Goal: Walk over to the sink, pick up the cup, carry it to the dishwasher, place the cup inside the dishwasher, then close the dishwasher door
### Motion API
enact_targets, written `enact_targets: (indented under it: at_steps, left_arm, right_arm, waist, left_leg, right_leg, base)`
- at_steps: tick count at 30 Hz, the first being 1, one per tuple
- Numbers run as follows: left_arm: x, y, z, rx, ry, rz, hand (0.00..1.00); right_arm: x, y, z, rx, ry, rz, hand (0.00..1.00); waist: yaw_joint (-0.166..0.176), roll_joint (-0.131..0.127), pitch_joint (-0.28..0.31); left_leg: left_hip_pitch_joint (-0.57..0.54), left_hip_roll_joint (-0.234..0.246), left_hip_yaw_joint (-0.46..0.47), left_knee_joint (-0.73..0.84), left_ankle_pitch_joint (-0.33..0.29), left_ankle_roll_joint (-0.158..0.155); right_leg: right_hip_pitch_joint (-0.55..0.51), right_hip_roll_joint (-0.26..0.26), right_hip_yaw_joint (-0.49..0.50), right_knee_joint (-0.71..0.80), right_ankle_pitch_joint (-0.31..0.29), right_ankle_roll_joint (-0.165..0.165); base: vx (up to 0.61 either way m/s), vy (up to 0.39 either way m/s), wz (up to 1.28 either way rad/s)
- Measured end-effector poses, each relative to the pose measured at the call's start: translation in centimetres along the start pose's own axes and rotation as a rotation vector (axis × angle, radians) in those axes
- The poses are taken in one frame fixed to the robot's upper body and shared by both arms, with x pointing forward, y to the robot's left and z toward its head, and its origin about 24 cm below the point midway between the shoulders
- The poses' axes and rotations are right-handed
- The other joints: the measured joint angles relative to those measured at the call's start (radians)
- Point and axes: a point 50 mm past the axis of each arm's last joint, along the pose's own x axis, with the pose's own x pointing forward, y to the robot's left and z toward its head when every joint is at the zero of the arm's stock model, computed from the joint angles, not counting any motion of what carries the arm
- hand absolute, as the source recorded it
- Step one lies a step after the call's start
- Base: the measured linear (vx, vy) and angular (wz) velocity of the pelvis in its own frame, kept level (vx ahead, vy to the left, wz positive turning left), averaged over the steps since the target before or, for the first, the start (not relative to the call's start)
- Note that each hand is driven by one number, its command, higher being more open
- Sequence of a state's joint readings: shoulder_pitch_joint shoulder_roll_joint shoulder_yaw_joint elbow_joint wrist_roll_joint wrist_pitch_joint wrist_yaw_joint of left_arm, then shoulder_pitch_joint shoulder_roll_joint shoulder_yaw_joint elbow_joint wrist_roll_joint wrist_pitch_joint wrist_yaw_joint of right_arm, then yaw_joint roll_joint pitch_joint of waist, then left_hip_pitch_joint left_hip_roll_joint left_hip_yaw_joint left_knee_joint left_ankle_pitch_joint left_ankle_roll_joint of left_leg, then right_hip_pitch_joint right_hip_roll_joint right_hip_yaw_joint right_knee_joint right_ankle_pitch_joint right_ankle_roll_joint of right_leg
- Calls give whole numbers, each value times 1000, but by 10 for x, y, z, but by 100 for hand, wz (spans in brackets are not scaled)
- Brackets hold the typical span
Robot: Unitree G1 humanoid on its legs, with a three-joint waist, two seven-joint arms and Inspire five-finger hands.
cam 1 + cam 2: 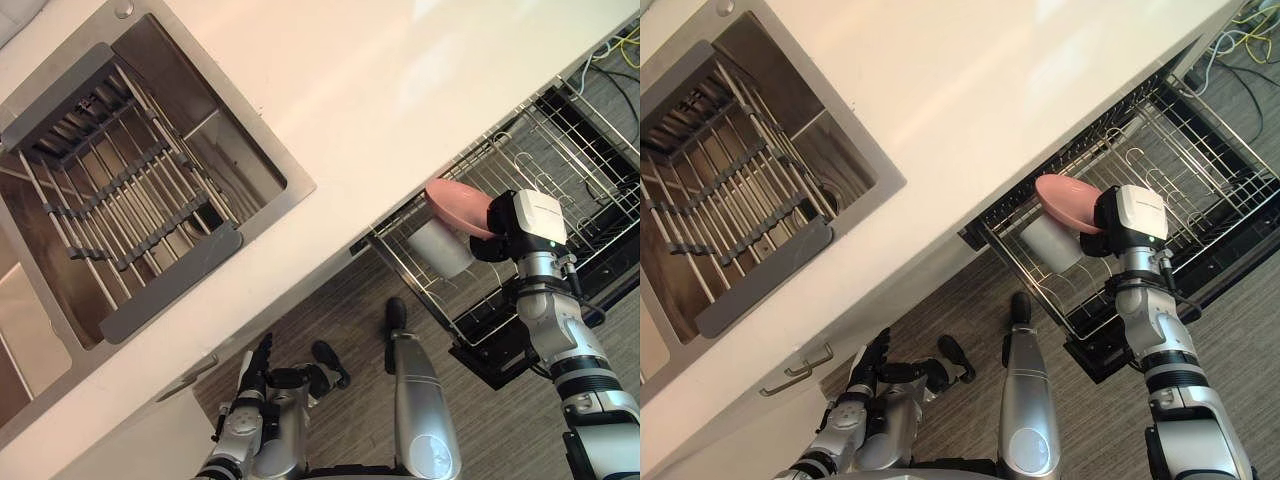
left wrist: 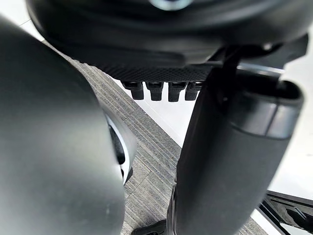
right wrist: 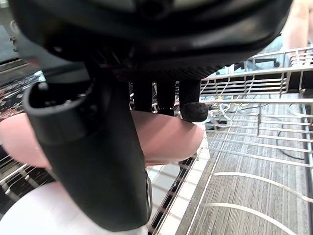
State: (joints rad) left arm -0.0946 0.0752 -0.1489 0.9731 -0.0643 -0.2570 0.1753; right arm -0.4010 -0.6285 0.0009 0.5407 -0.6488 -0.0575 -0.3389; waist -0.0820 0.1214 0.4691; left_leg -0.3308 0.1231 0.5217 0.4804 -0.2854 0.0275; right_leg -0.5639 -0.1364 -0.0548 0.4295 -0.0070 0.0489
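right hand [image 1: 492, 238] fingers curled on pink dish [image 1: 455, 205], just above dishwasher rack [image 1: 570, 160] | left hand [image 1: 255, 375] slack-fingered, well off rack | dish likely light, stiff, slick, breakable: grip across rim and wall

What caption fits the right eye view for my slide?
Right hand holding the pink dish over the pulled-out dishwasher rack, sink off to the left.

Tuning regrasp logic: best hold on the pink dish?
Probably across its rounded wall, from the floor side, as the right hand does: thumb on one face, fingers on the other. The pink dish hangs tilted over the rack, counter behind.
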Motion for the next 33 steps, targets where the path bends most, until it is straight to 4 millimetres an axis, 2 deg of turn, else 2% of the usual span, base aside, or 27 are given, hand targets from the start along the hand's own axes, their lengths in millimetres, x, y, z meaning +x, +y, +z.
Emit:
enact_targets:
  at_steps: [7, 8, 12, 15, 23, 33]
  left_arm:
    - [1, -4, 6, -34, -22, 9, 100]
    - [1, -6, 8, -40, -28, 7, 100]
    - [1, -11, 11, -51, -38, -1, 100]
    - [2, -12, 13, -68, -40, 5, 100]
    - [4, -17, 21, -82, -63, -2, 100]
    - [5, -16, 21, -80, -58, 1, 100]
  right_arm:
    - [3, -17, -16, 14, 100, -102, 0]
    - [3, -20, -18, 17, 112, -116, 100]
    - [3, -30, -20, 32, 131, -170, 100]
    - [2, -33, -14, 68, 114, -202, 100]
    - [-7, -13, -8, 141, 137, -163, 100]
    - [-21, 0, 5, 208, 116, -150, 100]
  waist:
    - [15, -1, 1]
    - [16, -1, 1]
    - [17, -1, 1]
    - [20, -2, 2]
    - [40, -12, 8]
    - [41, -17, 11]
  left_leg:
    - [-8, 0, 6, -15, 13, -6]
    - [-8, 1, 7, -16, 14, -7]
    - [-9, 3, 8, -16, 13, -7]
    - [-12, 5, 8, -15, 13, -7]
    - [-17, 15, 5, -3, 13, -10]
    - [-15, 19, -8, 15, 12, -10]
  right_leg:
    - [-17, 0, 7, 1, 1, -1]
    - [-17, 1, 8, 1, 1, -2]
    - [-17, 2, 8, 1, 1, -2]
    - [-17, 2, 7, 1, 1, -2]
    - [-17, 5, -1, 9, -3, -8]
    - [-10, 1, -9, 20, -5, -9]
  base:
    - [27, -47, -1]
    - [28, -36, -1]
    - [11, -38, 1]
    - [-13, -40, 1]
    - [2, -45, 2]
    - [-11, -23, 4]
